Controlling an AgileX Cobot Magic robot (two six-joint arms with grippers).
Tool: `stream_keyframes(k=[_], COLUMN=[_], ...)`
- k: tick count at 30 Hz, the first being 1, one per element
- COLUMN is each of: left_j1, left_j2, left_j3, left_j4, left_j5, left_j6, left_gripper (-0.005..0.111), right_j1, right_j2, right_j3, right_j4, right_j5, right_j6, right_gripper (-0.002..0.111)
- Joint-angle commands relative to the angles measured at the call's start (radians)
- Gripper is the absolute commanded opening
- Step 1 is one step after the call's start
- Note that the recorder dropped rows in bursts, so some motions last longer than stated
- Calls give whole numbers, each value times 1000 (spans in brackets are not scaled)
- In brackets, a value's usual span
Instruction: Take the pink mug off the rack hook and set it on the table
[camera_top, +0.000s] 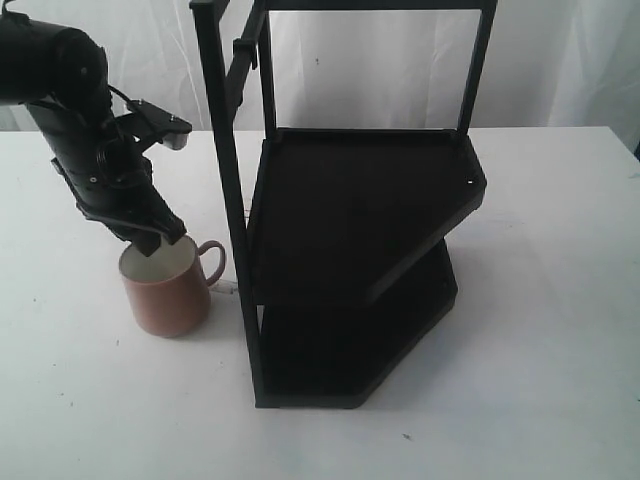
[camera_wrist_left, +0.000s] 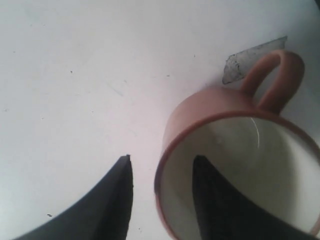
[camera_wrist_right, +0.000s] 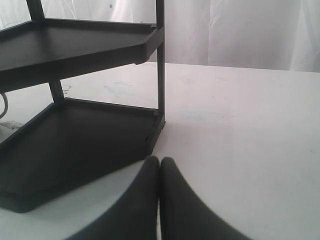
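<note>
**mugwatcher:** What's the left hand doing, has it got the mug or not?

**rackfan:** It's released, I'd say. It straddles the rim of the pink mug. One finger dips inside the cream interior and the other sits outside, with a sliver of desk showing between it and the wall. That finger is all the mug holds. From the exterior view the tips are visible at the mug's mouth, and the wrist view cuts off the mug's near side.

**mugwatcher:** And where's the mug?

**rackfan:** Upright on the desk, just left of the black rack, handle towards it. The rack hook is well above it. There's a grey patch behind the handle, can't tell what it is.

**mugwatcher:** Right hand?

**rackfan:** The right hand is clenched on nothing, low by the rack's bottom shelf. It's out of frame in the exterior view. White curtain behind it all.
</note>
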Motion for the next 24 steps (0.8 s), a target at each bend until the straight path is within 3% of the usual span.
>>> stream_keyframes(k=[1,24], left_j1=[3,3], left_j2=[-45,-286], left_j3=[0,2], left_j4=[2,-26], left_j5=[27,25], left_j6=[-9,-58], left_gripper=[44,44], right_j1=[-3,-3], right_j2=[-6,-6], right_j3=[5,5], right_j4=[-6,-6], right_j5=[-11,-11], right_j6=[-6,-6], right_gripper=[0,0])
